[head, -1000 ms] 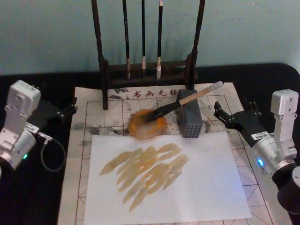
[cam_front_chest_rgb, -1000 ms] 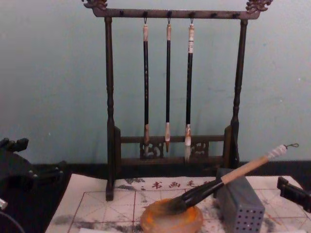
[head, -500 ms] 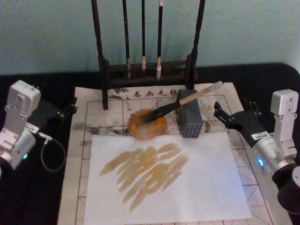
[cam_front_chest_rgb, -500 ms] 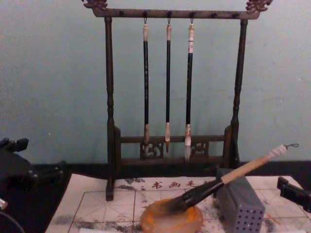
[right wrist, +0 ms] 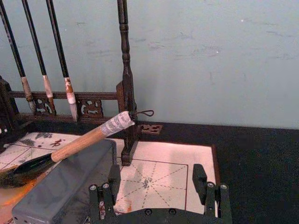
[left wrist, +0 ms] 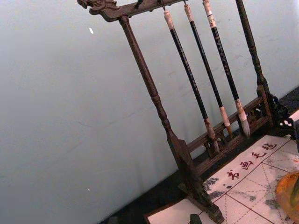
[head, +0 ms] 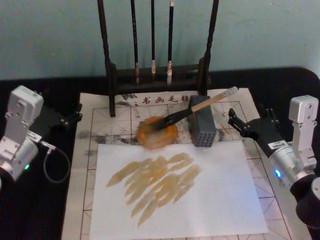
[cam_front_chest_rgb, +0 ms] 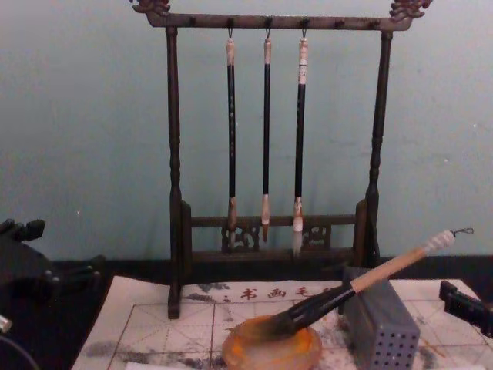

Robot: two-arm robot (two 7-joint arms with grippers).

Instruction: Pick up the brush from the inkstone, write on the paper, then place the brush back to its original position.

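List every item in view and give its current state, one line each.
brush: ungripped, bristles in the inkstone, handle propped on the grey block.
inkstone: on the grid paper, holding the brush tip.
grid paper: flat, ink-smudged.
white sheet: streaked with tan strokes.
hanging brushes: hung on the rack.
right gripper: open, empty.
left gripper: idle beside the paper.

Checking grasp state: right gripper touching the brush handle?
Apart. Head view shows the right gripper, fingers open, right of the brush, with grid mat between them.
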